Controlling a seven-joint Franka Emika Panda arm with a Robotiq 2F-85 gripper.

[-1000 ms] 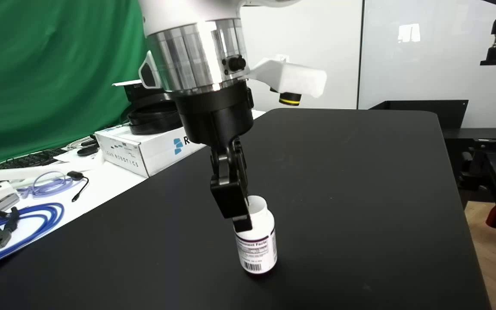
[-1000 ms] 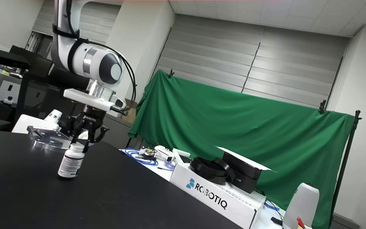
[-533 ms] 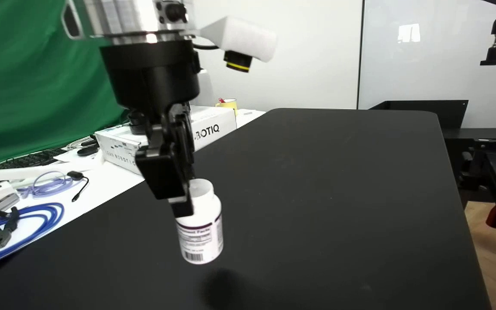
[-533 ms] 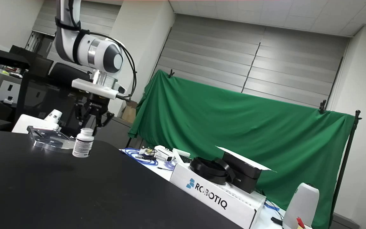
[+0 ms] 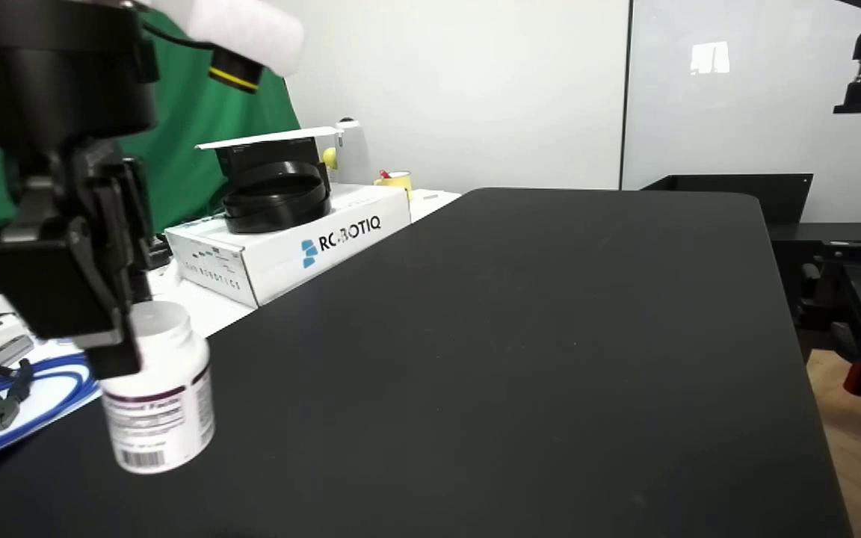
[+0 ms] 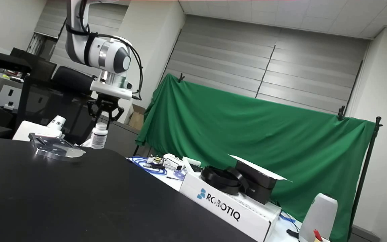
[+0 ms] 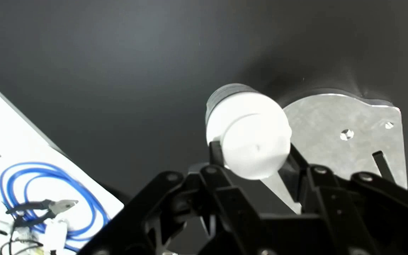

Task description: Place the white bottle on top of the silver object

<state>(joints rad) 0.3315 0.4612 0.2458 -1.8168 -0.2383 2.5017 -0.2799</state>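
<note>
While the arm [image 6: 94, 50] hangs near the edge of the dark table [image 5: 513, 336], the gripper [image 7: 254, 154] is grasping the white bottle [image 5: 165, 407]: one finger each side, up at the cap/neck end. Exact contact line is hard to read; the gripper is slightly blurred in an exterior view. Bottle is roughly upright, cap up, printed label and barcode readable as such, and it's held in the air, base clear of the tabletop.

Silver object [image 7: 335, 152] = flat metal plate with a rounded end, drilled holes and a slot, lying flat on the table. In the wrist view the bottle overlaps its rounded edge; in an exterior view the bottle shows just off that rounded end. Can't tell if any of the base is over the metal.

Surroundings: white side table [image 7: 23, 134] carries a coiled blue cable [image 7: 80, 187] with pliers [image 7: 50, 208] lying across it. White Robotiq box [image 6: 222, 205] shows in both exterior views, black bands [image 5: 277, 217] on top. Green curtain [image 6: 247, 141] hangs behind it. Small yellow item [image 5: 400, 181] stands by the far end of the box.
</note>
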